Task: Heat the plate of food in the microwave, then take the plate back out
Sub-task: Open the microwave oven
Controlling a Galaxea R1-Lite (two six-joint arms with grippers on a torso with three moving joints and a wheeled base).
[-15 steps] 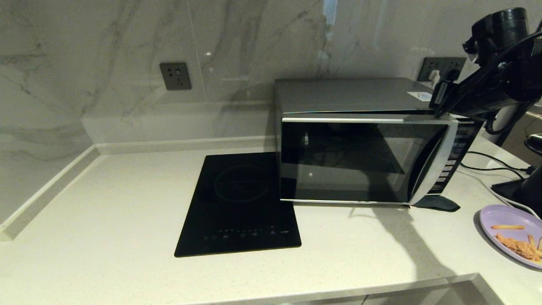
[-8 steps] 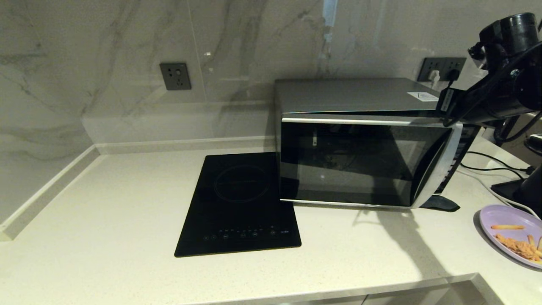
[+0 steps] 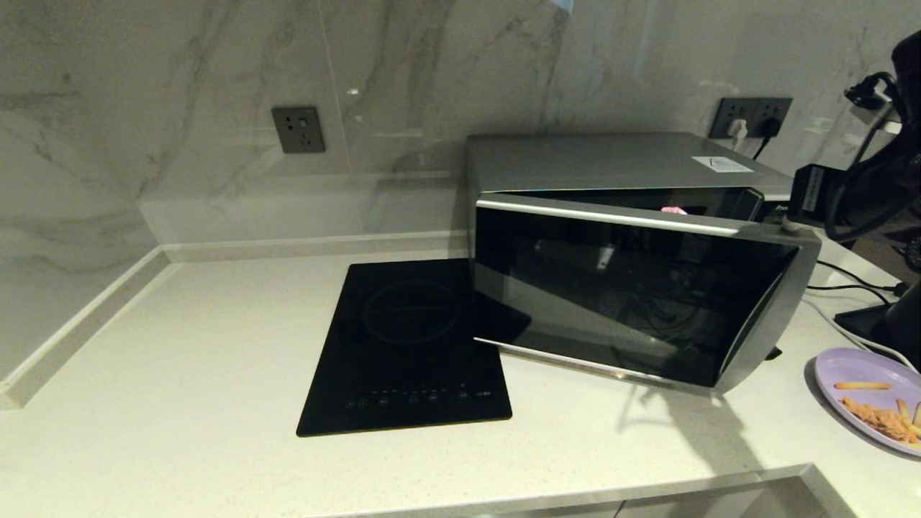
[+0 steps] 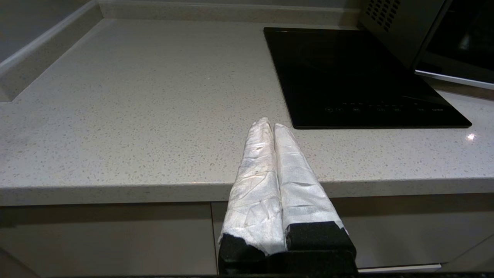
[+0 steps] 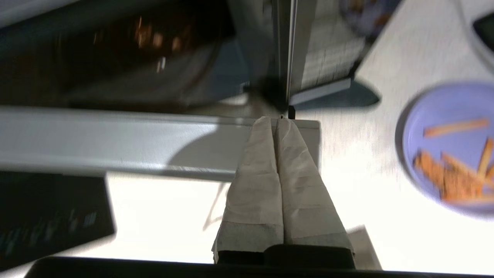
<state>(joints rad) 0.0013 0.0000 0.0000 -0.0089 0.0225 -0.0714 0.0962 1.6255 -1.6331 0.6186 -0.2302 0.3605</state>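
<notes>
Right gripper (image 5: pixel 276 121) sits with its wrapped fingers pressed flat together, holding nothing — the tips are hooked at the top free corner of the microwave (image 3: pixel 611 162) door (image 3: pixel 633 288), which stands partly swung out toward the counter's front edge. Largest first: the microwave fills the back right of the counter (image 3: pixel 180 374), hinge on its left, free edge toward this arm. The hob (image 3: pixel 410 345) lies just left of it. The plate of food (image 3: pixel 867 396) waits at the counter's right edge, below and right of the gripper — clearly the right arm's reach. Left gripper (image 4: pixel 272 125), fingers also together, hangs parked off the front edge.
</notes>
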